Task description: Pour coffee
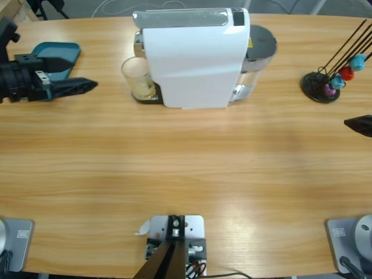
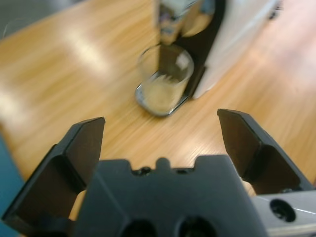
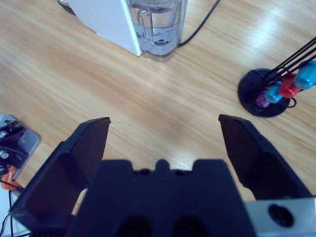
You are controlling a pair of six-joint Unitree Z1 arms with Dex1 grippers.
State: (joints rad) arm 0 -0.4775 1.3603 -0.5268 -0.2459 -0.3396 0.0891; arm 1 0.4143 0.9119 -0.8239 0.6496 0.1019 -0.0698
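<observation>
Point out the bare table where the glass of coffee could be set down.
Free: the wide wooden strip in front of the white machine, between left hand and right hand. Crowded: the back edge, with glass, machine and capsule stand.

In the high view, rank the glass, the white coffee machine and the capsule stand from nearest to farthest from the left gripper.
From the left gripper:
1. Glass, just beyond the jaws, under the spout.
2. White coffee machine, table's middle.
3. Capsule stand, far opposite side.
</observation>
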